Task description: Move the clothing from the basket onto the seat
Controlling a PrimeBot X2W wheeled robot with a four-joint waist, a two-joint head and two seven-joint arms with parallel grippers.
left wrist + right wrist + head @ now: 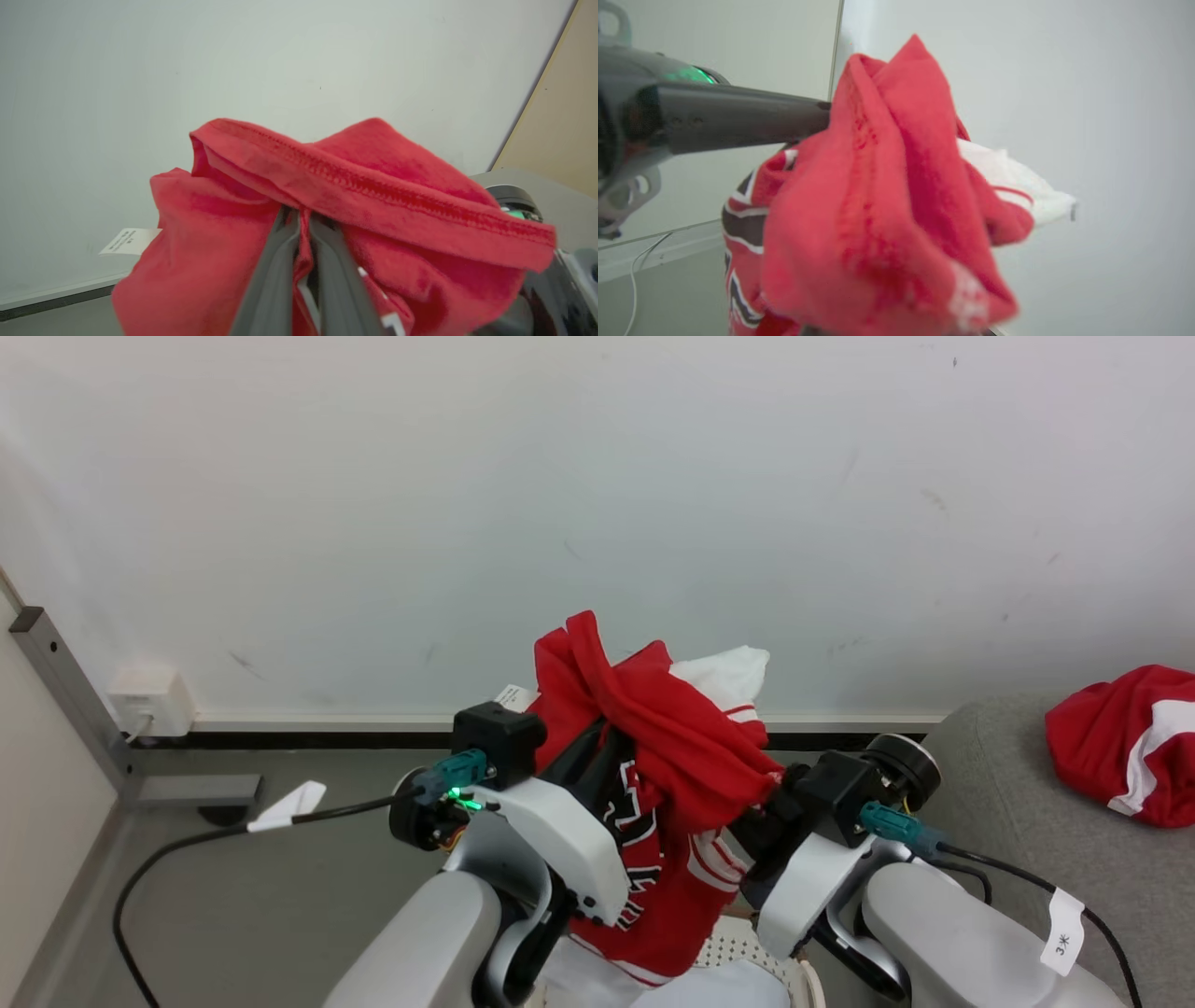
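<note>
Fingers of the left end effector (301, 217) are shut tight on a red shirt (672, 747) with white stripes, holding it up in the air in front of the wall (597, 476), over the basket (747, 947). The right end effector (758, 803) pokes into the same shirt from the other side, but the cloth hides its fingers, so I cannot tell if it is open or closed. On the grey seat (1008, 821), off to the right and well apart from the basket, lies another red shirt (1125, 747), all bunched up.
</note>
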